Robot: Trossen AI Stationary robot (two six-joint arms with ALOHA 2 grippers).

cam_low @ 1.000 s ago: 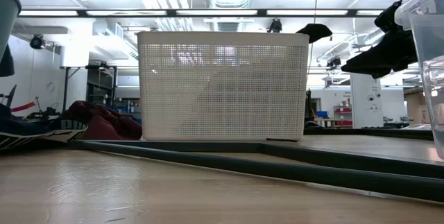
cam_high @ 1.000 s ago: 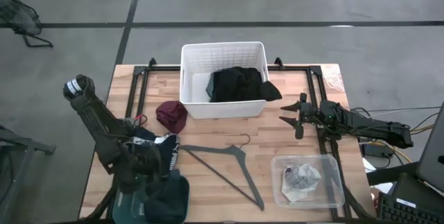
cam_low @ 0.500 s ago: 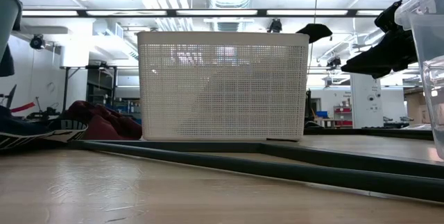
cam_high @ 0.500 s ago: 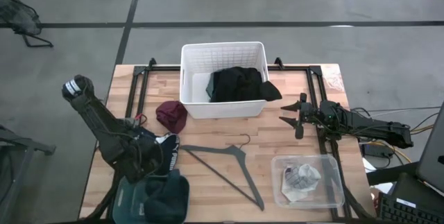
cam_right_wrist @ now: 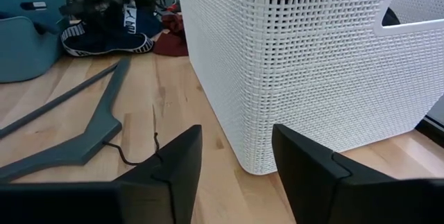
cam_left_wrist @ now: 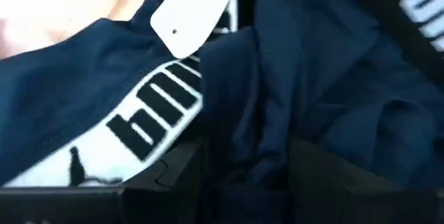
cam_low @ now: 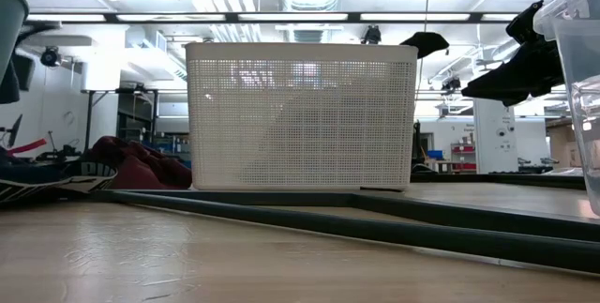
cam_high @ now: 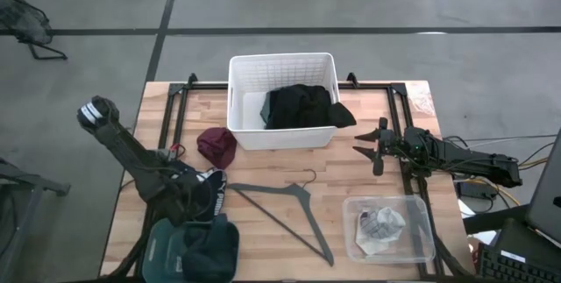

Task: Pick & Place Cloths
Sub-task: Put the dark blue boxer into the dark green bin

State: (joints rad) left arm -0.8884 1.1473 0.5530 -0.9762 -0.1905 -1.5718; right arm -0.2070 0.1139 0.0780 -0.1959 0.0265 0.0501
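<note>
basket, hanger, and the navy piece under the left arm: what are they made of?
Basket: white rigid plastic by the look, matte, walls moulded in a fine grid of holes.
Hanger: thin, grey, matte; probably plastic, metal not ruled out.
Navy garment: soft knit fabric, folds and creases, white printed lettering.

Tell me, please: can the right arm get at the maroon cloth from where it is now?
Probably not directly. The right gripper hovers open at the table's right side, while the maroon cloth lies by the white basket's front left corner. The basket's front wall and the grey hanger leave only a narrow lane between them.
</note>
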